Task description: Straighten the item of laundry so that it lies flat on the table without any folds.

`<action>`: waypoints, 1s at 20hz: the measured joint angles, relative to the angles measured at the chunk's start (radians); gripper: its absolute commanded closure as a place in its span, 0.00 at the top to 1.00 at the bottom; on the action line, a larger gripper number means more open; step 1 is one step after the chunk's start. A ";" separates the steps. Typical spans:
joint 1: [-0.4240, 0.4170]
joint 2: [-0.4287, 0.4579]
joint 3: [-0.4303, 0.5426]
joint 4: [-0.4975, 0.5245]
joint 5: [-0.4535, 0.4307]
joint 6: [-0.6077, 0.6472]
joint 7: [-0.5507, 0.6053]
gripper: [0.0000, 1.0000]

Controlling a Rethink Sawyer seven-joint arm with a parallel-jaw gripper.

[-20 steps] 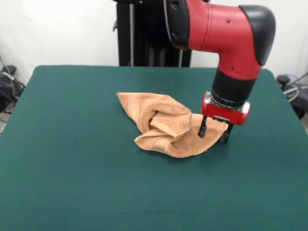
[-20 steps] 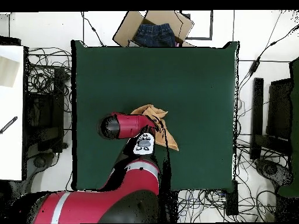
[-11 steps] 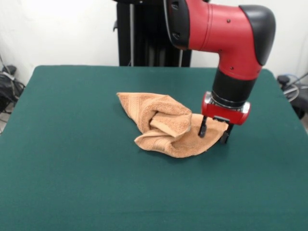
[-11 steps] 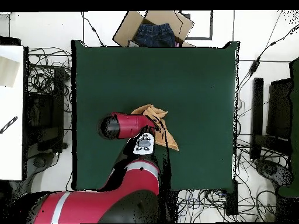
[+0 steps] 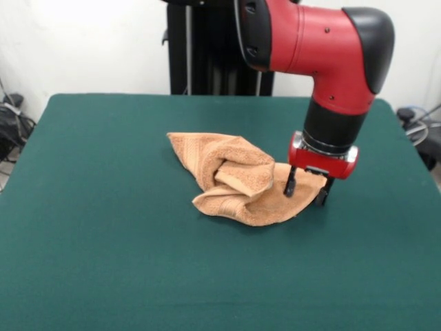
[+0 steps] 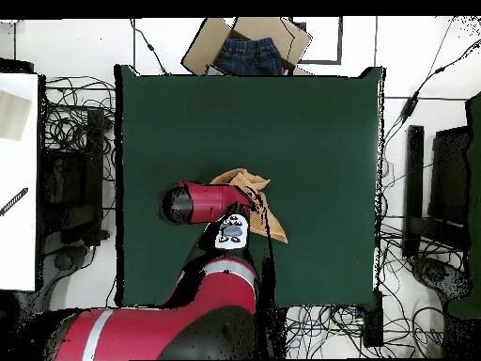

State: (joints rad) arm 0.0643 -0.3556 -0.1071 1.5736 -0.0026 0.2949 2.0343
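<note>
The item of laundry [image 5: 238,178] is an orange-tan towel, bunched near the middle of the green table [image 5: 103,241], with a thick fold rolled over its centre. My gripper [image 5: 306,191] stands low over the towel's right corner, fingers apart and pointing down, one fingertip [image 5: 290,187] on the cloth and the other at its edge. Nothing is lifted. In the overhead view the red arm covers the gripper and much of the towel [image 6: 250,178], which sits near the centre on the table [image 6: 319,141].
A cardboard box [image 6: 209,44] holding blue denim lies just past the table's top edge in the overhead view. Cables and dark equipment ring the table [image 6: 413,216]. A white surface [image 6: 17,169] stands at the left.
</note>
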 measured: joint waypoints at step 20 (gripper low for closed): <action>0.000 0.012 -0.002 -0.018 0.000 0.000 0.000 1.00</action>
State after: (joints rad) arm 0.0644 -0.3439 -0.1086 1.5555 -0.0028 0.2944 2.0345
